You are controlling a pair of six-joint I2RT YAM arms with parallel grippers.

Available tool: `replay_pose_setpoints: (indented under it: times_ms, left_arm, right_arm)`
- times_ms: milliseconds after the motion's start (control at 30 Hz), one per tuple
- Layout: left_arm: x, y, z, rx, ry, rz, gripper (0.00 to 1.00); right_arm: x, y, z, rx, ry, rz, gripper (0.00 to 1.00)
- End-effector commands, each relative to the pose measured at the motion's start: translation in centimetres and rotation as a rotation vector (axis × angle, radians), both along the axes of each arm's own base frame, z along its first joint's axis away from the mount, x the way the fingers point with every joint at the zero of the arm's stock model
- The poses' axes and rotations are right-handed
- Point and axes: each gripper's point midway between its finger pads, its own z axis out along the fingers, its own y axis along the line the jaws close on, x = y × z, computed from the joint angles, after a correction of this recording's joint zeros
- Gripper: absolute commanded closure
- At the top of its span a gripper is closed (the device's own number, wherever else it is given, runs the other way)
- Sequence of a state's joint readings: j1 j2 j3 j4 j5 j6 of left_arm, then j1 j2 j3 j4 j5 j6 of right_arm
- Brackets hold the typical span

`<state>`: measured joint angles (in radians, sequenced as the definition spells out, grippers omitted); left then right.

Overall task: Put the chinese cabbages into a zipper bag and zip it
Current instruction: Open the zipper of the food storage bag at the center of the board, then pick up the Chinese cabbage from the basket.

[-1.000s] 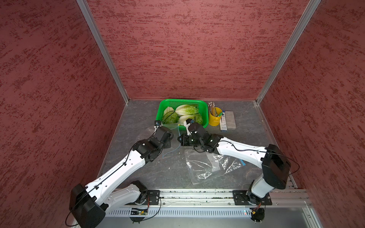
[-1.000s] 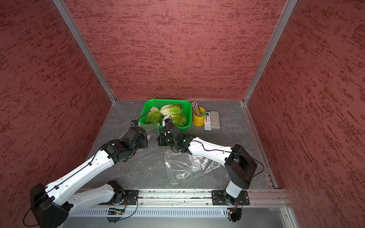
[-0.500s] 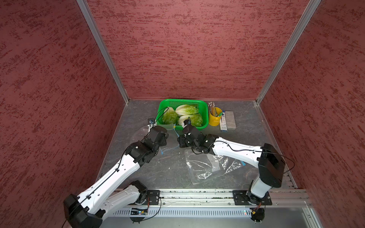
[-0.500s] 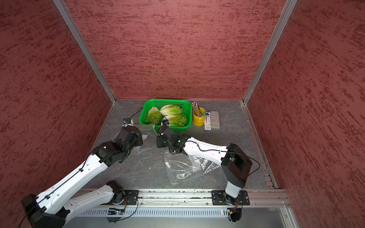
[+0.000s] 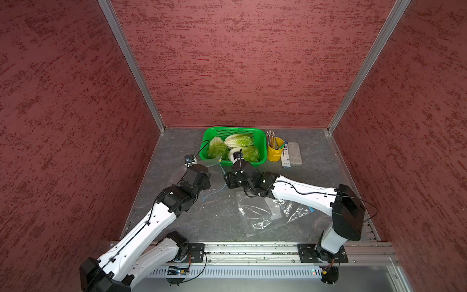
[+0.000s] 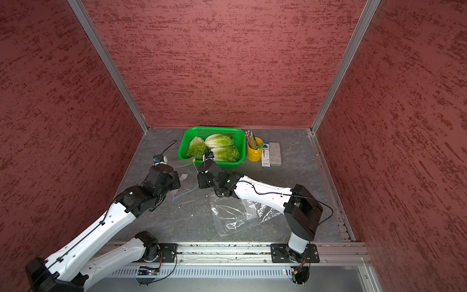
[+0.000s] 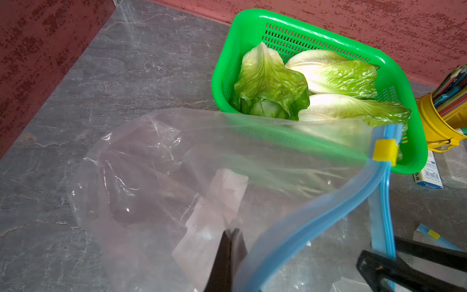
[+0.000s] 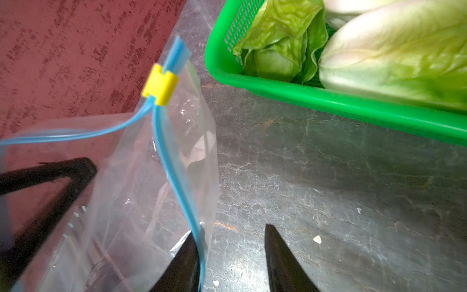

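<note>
Item 1, left gripper [image 7: 231,235]: jaws are pressing shut on the clear film of the bag [image 7: 164,177], just below the blue zip [image 7: 316,222], and are holding that side up.

Item 2, right gripper [image 8: 228,231]: jaws are standing apart, with bare table [image 8: 328,202] showing between them. One finger [image 8: 184,263] is touching the zip's other strip. The second finger [image 8: 283,263] is touching nothing, so this gripper is clamping nothing.

Item 3, bag: it is hanging between the two grippers with its mouth gaping. The two strips of the zip are parting from the yellow slider [image 8: 159,84], which is sitting at the end nearest the basket [image 7: 415,154]. A pale label is showing through the film. Whether the bag's bottom is resting on the table cannot be told.

Item 4, cabbages [image 7: 267,78] [image 7: 333,70] [image 7: 353,108]: all three are lying in the basket. One is leafy side up at the end toward the robot's left, and two are lying side by side and touching.

Item 5, basket: it is standing near the back wall, just beyond the slider.

Item 6, cup [image 5: 275,153]: yellow, it is standing just beside the basket on the robot's right and holding pencils [image 5: 271,136].

Item 7, box [image 5: 285,159] and grey block [image 5: 295,156]: both are lying flat just beside the cup.

Item 8, second bag [image 5: 260,217]: it is lying crumpled on the table, partly under the right arm.
</note>
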<state>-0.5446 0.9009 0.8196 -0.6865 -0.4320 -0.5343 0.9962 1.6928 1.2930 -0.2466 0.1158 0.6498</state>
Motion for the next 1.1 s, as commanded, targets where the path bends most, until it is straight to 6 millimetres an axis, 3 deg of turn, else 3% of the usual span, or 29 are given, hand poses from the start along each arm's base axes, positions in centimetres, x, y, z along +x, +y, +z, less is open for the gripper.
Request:
replay_pose_setpoints:
  times_ms: [0, 200, 433, 800, 1067]
  left_arm:
    - [0.4, -0.3, 0.1, -0.042, -0.015, 0.002, 1.0]
    - [0.4, -0.3, -0.2, -0.05, -0.005, -0.001, 1.0]
    - [0.3, -0.3, -0.5, -0.053, 0.01, -0.003, 1.0]
    - [0.4, -0.5, -0.3, -0.071, 0.008, -0.018, 1.0]
    - [0.6, -0.9, -0.4, -0.086, 0.008, -0.026, 1.0]
  right_arm:
    - [0.0, 0.0, 5.0, 0.091, -0.099, 0.015, 0.54]
    - [0.4, -1.8, 9.4, 0.147, -0.189, 0.0, 0.46]
    - [5.1, -5.4, 9.9, 0.116, -0.206, -0.093, 0.41]
    - [15.5, -10.0, 6.0, 0.067, -0.158, -0.259, 0.26]
    - [19.6, -12.3, 2.0, 0.007, -0.084, -0.365, 0.2]
